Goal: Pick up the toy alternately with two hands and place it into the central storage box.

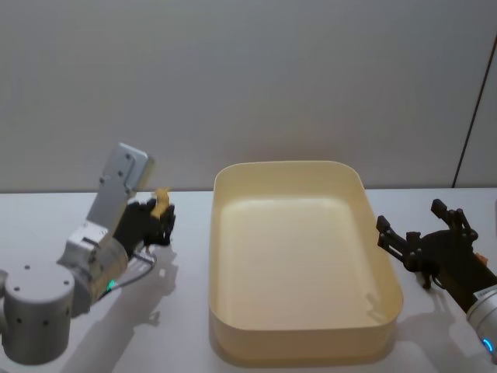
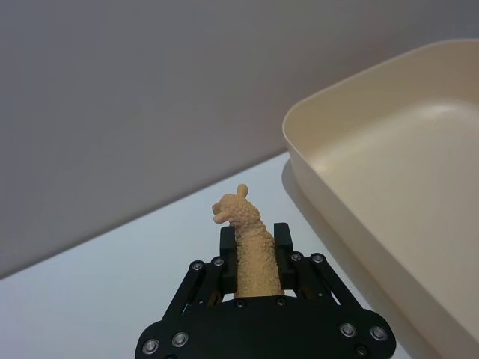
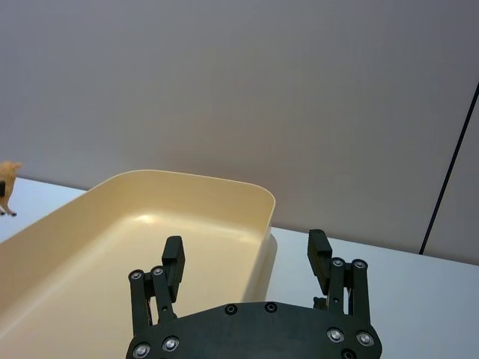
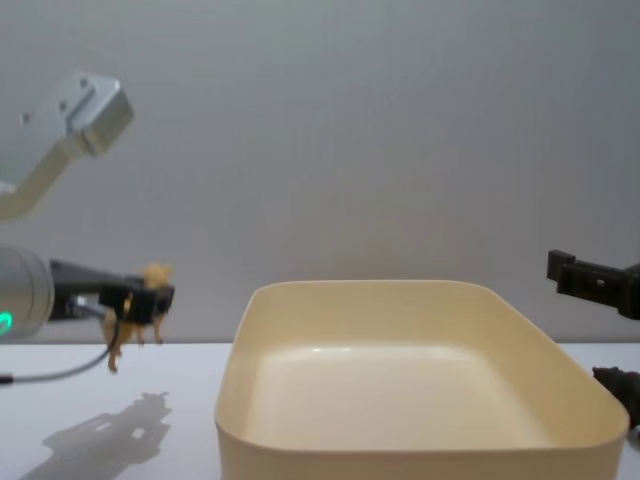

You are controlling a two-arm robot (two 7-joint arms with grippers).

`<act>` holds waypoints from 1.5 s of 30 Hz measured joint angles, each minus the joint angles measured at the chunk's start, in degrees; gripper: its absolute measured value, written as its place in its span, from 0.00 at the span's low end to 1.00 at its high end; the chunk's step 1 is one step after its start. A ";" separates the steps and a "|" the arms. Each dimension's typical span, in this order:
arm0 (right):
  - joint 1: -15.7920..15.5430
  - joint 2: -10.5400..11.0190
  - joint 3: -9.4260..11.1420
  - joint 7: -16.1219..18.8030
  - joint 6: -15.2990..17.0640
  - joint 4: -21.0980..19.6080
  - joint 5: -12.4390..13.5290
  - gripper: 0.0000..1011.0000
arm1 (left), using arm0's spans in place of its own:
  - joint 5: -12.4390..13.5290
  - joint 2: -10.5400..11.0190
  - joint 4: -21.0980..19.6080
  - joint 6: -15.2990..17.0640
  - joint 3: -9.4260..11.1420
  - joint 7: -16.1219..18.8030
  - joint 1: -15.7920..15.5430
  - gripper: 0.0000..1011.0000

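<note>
We see the left hand [image 1: 158, 218] clamped on the toy [image 2: 251, 254], a small tan llama figure. Its two black fingers [image 2: 283, 238] press the neck from either side, while the head and ears stick out past the fingertips. From the chest camera the toy hangs in the air above the white bench [image 1: 46, 210], with its legs dangling below the hand and its shadow lying on the bench underneath. It is left of the storage box [image 1: 295, 342] and not over it, and a strip of bare bench shows between it and the box's left wall. A green light glows on the left arm [image 4: 10, 300]. The box is a large cream-yellow tub with rounded corners in the middle of the bench, and we can see its smooth floor. The right hand [image 1: 411, 224] sits on the far side of the box from the toy, just beside the right wall and off the bench. Its fingers [image 3: 174, 258] are spread wide apart with nothing between them. A plain grey wall [image 1: 248, 78] stands at the far edge of the bench.
</note>
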 joint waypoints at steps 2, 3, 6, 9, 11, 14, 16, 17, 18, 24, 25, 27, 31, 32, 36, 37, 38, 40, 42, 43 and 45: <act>0.00 0.00 0.00 0.00 0.00 0.00 0.00 0.99 | 0.10 -0.20 0.01 -0.60 -0.33 0.05 -0.74 0.27; 0.00 0.00 0.00 0.00 0.00 0.00 0.00 0.99 | 0.10 -0.27 0.04 -0.86 -0.43 0.05 -0.99 0.27; 0.00 0.00 0.00 0.00 0.00 0.00 0.00 0.99 | 0.08 -0.68 0.43 -1.65 -0.82 -0.43 -2.17 0.27; 0.00 0.00 0.00 0.00 0.00 0.00 0.00 0.99 | -0.06 -1.17 1.03 -2.36 -1.08 -1.51 -3.36 0.27; 0.00 0.00 0.00 0.00 0.00 0.00 0.00 0.99 | -0.22 -1.59 1.62 -2.77 -1.18 -2.51 -4.30 0.27; 0.00 0.00 0.00 0.00 0.00 0.00 0.00 0.99 | -0.46 -2.19 2.54 -3.26 -1.20 -4.26 -5.53 0.27; 0.00 0.00 0.00 0.00 0.00 0.00 0.00 0.99 | -0.54 -2.50 3.04 -3.45 -1.21 -5.31 -6.12 0.27; 0.00 0.00 0.00 0.00 0.00 0.00 0.00 0.99 | -0.56 -2.66 3.32 -3.49 -1.20 -5.60 -6.42 0.27; 0.00 0.00 0.00 0.00 0.00 0.00 0.00 0.99 | -0.61 -3.05 3.99 -3.68 -1.13 -6.76 -7.14 0.27; 0.00 0.00 0.00 0.00 0.00 0.00 0.00 0.99 | -0.32 -4.81 7.57 -4.62 -0.52 -11.56 -10.25 0.27; 0.00 0.00 0.00 0.00 0.00 0.00 0.00 0.99 | -0.32 -4.81 7.57 -4.62 -0.52 -11.56 -10.25 0.27; 0.00 0.00 0.00 0.00 0.00 0.00 0.00 0.99 | 0.24 -5.78 9.83 -5.31 -0.14 -13.35 -11.95 0.27; 0.00 0.00 0.00 0.00 0.00 0.00 0.00 0.99 | 1.40 -7.63 14.24 -6.70 0.63 -16.16 -14.90 0.27; 0.00 0.00 0.00 0.00 0.00 0.00 0.00 0.99 | 1.93 -8.33 15.91 -7.41 0.97 -17.03 -15.93 0.27; 0.00 0.00 0.00 0.00 0.00 0.00 0.00 0.99 | 3.10 -9.90 19.68 -8.97 1.89 -18.52 -18.10 0.27; 0.00 0.00 0.00 0.00 0.00 0.00 0.00 0.99 | 3.31 -10.26 20.31 -9.23 2.10 -18.71 -18.55 0.27; 0.00 0.00 0.00 0.00 0.00 0.00 0.00 0.99 | 3.69 -10.74 21.57 -9.77 2.39 -19.04 -19.15 0.27; 0.00 0.00 0.00 0.00 0.00 0.00 0.00 0.99 | 4.06 -11.17 22.58 -10.26 2.66 -19.32 -19.71 0.27; 0.00 0.00 0.00 0.00 0.00 0.00 0.00 0.99 | 4.49 -11.76 23.92 -10.87 3.03 -19.71 -20.45 0.30; 0.00 0.00 0.00 0.00 0.00 0.00 0.00 0.99 | 4.62 -11.94 24.36 -11.07 3.14 -19.82 -20.68 0.31; 0.00 0.00 0.00 0.00 0.00 0.00 0.00 0.99 | 4.98 -12.40 25.42 -11.54 3.44 -20.15 -21.28 0.38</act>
